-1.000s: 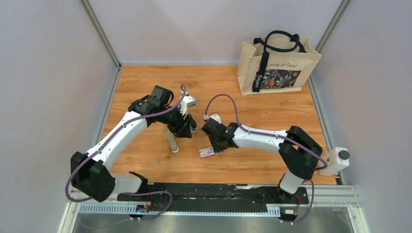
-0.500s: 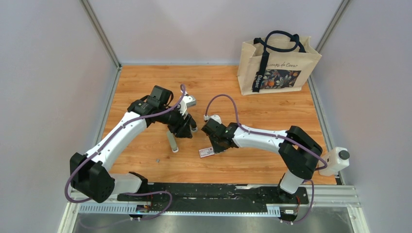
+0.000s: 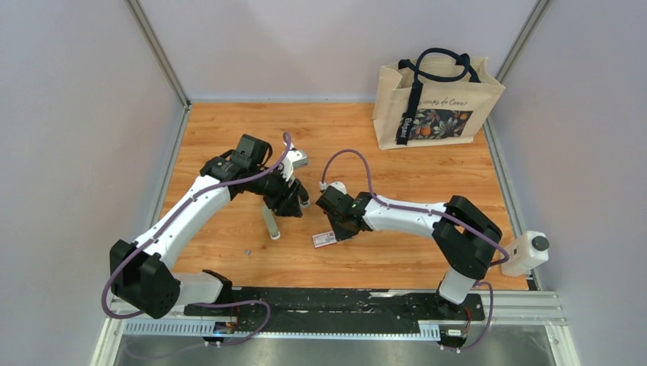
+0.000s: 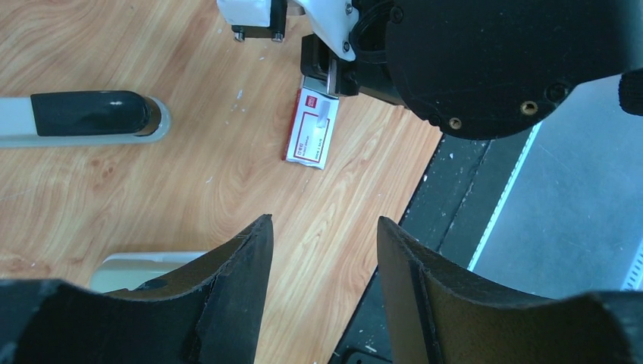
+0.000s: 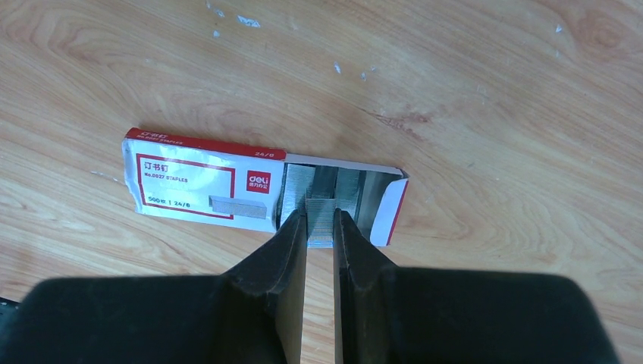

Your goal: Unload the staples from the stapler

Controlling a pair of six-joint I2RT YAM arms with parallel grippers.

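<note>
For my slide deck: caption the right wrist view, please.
Fingers of the right gripper pinch a staple strip at the open end of a red-and-white staple box on the wooden table.

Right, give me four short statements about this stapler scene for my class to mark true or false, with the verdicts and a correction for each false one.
1. The staple box lies flat on the table with its tray slid open at one end. True.
2. The left tool is clamped on the stapler. False: its jaws are open with nothing between them, and the stapler lies on the table apart from it.
3. The right tool has its jaws closed on a strip of staples at the box's open end. True.
4. The tote bag stands at the near edge between the arm bases. False: it stands at the far right corner.
</note>
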